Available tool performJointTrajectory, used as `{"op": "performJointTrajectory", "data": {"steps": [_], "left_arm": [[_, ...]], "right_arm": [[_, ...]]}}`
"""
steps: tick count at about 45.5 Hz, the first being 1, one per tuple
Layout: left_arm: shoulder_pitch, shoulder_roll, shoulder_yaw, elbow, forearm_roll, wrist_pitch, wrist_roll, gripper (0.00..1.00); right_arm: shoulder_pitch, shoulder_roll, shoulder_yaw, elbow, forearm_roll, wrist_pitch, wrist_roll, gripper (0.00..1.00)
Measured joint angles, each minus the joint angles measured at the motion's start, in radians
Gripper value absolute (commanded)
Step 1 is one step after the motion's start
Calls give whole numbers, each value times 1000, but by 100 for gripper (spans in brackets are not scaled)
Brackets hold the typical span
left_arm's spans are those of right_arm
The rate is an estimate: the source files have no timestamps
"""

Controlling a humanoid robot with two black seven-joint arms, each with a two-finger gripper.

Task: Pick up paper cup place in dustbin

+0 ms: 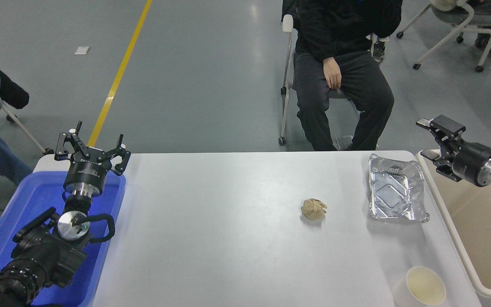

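The left gripper (90,147) is parked over the blue tub (36,200), fingers spread and empty. On the table (228,238) the paper cup (425,286) stands upright at the near right corner, just beside the dustbin (463,251). The right gripper (435,138) hangs released above the bin's far end, well apart from the cup. I'd bring it down around the rim squarely, squeezing gently so the cup doesn't crumple.

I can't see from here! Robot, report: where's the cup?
Both pincers open, empty. Right pincer over dustbin. Paper cup upright, untouched, near table edge. Path clear.
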Motion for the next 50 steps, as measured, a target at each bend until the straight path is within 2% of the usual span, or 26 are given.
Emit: {"op": "performJointTrajectory", "data": {"steps": [12,23,38,50], "left_arm": [[0,0,0,0,1,0,0,99],[0,0,0,0,1,0,0,99],[0,0,0,0,0,0,0,99],[0,0,0,0,0,1,0,99]], "right_arm": [[204,-1,-300,40,-87,131,-1,100],[398,83,-549,67,-276,282,-1,100],[669,202,-742,204,-473,462,-4,100],[850,272,-789,255,-537,509,-6,100]]}}
